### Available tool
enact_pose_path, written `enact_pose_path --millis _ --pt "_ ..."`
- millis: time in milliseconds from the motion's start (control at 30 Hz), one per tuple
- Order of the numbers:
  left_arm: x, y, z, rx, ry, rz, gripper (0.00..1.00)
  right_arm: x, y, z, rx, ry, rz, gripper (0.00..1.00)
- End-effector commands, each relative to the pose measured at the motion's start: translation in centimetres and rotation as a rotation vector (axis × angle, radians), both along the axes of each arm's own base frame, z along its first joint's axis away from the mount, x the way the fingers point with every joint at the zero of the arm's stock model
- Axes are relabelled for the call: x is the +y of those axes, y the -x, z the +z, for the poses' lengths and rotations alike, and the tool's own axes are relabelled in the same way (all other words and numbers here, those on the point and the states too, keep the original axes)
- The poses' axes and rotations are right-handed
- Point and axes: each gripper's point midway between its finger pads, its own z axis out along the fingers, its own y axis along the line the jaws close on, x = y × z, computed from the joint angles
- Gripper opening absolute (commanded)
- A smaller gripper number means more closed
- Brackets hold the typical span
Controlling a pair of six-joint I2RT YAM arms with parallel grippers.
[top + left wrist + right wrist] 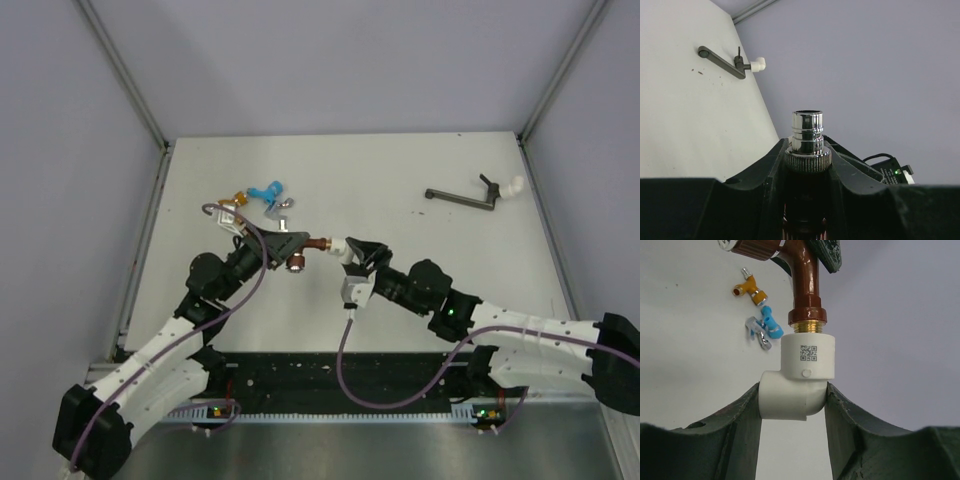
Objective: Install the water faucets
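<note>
A dark red-brown faucet (308,248) hangs in the air between my two grippers. My left gripper (294,247) is shut on its body; its silvery tip (807,134) sticks out between the fingers (765,170). My right gripper (352,250) is shut on a white elbow fitting (799,382), also seen from above (338,244). The faucet's (804,280) brass thread (808,327) sits in the elbow's mouth, with some thread showing. Orange (235,197), light blue (266,189) and grey (280,206) faucets lie together on the table behind the left gripper.
A dark grey long-handled piece (462,197) joined to another white elbow (512,186) lies at the back right of the table (400,160); it also shows in the left wrist view (722,60). Grey walls enclose the table on three sides.
</note>
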Motion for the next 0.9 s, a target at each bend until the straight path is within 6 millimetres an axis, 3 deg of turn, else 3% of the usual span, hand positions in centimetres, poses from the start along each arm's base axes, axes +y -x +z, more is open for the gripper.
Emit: enact_pose_path --millis 0,400,867 --pt "-0.4 0.6 0.6 -0.006 0.060 -0.013 0.00 0.8 0.8 4.5 -0.111 -0.140 0.029 0.00" --pt "-1.5 2.6 2.0 -0.302 -0.067 -0.107 0.00 1.8 3.5 4.2 0.094 -0.074 0.189 0.00" --pt "-2.5 7.8 1.4 -0.839 -0.338 -0.334 0.00 1.5 5.5 5.6 0.348 -0.103 0.348 0.00"
